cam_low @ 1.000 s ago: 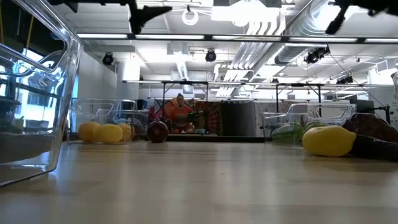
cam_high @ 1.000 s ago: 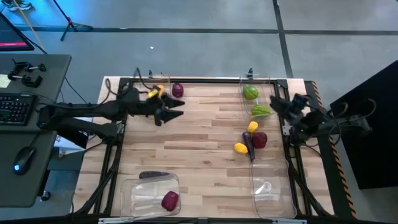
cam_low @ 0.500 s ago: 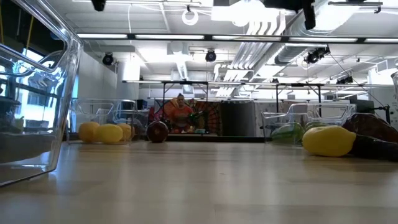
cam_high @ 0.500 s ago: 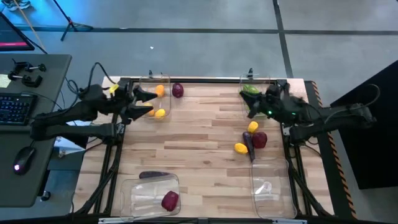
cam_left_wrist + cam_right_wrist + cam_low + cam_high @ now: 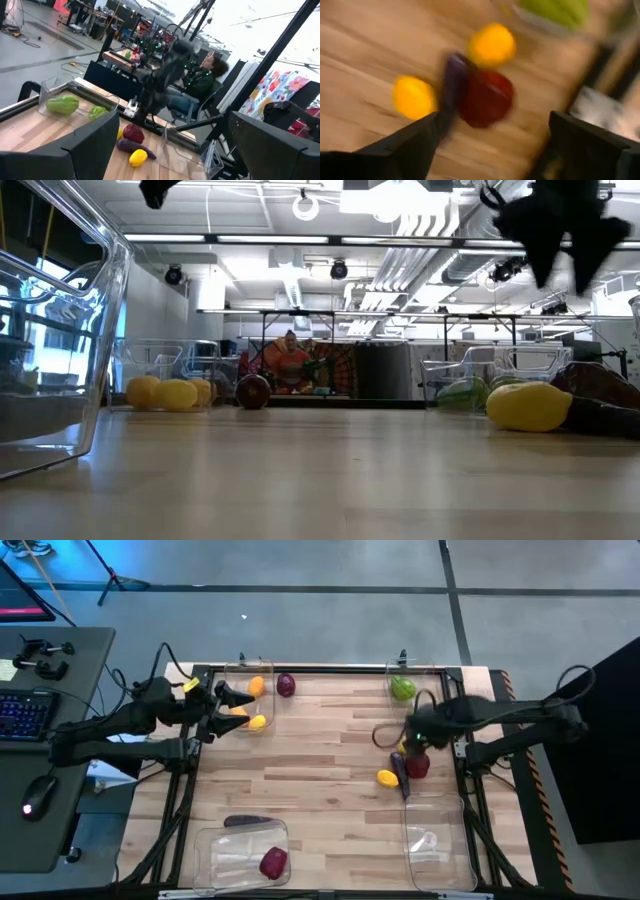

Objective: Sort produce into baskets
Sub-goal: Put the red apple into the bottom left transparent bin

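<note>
My right gripper (image 5: 495, 145) (image 5: 405, 740) hangs open above a loose cluster on the right of the table: a yellow piece (image 5: 413, 97), a long purple one (image 5: 452, 80), a dark red lump (image 5: 487, 97) and an orange one (image 5: 492, 45). It touches none of them. Green produce (image 5: 403, 688) lies in the far right basket (image 5: 432, 675). My left gripper (image 5: 240, 705) (image 5: 167, 150) stands open over the far left basket (image 5: 232, 668), which holds an orange piece (image 5: 257, 686) and a yellow one (image 5: 258, 722).
A dark red piece (image 5: 286, 686) lies on the table beside the far left basket. The near left basket (image 5: 215, 860) holds a dark red lump (image 5: 273, 862), with a purple piece (image 5: 250, 822) at its far rim. A near right basket (image 5: 440, 850) stands there too. A person (image 5: 205, 75) sits beyond the table.
My right gripper has swung from the table's right edge, past the far right basket, toward the left, and come down over the loose cluster; it has opened. My left gripper has drawn back toward the table's left edge, to the far left basket, staying open.
</note>
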